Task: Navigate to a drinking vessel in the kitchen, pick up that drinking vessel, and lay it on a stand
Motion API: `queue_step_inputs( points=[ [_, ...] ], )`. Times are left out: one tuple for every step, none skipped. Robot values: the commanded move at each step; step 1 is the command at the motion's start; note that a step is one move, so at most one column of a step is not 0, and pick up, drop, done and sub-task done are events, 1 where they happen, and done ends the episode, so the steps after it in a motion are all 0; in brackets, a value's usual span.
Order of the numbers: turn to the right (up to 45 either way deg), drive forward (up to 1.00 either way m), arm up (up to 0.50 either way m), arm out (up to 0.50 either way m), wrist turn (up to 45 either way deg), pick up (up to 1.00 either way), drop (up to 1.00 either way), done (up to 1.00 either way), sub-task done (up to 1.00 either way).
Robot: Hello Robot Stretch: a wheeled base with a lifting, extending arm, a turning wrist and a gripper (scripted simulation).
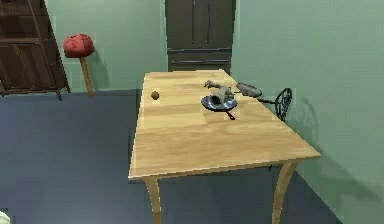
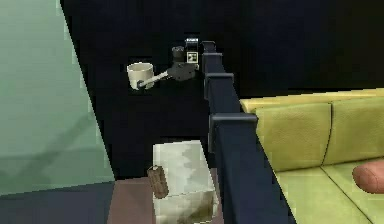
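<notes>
Mug (image 2: 140,74) hangs at gripper (image 2: 160,78) far end, clear of all surfaces: held. Pickup judged done; placing remains. Next: carry mug over stand, possibly dark surface (image 2: 130,205) below, and lower gently.

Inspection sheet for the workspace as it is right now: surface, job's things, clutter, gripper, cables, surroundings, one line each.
Surface: wooden table ahead; a pale block stands low in the arm side view.
Job's things: pale mug hangs at the gripper's far end, clear of every surface.
Clutter: dark plate with greyish items on the table; small brown thing toward the table's far left; brown piece at the block's side.
Grippers: gripper holds the mug.
Cables: nothing seen.
Surroundings: green walls, dark door, red thing on a wooden post, dark shelf, chair, yellow-green sofa.
</notes>
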Motion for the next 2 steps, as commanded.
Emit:
queue_step_inputs(
  points=[
    [0.0, 0.0, 0.0, 0.0, 30.0, 0.0, 0.0, 0.0, 0.0],
    [0.0, 0.0, -0.38, 0.0, 0.0, 0.0, 0.0, 0.0, 0.0]
  ],
)
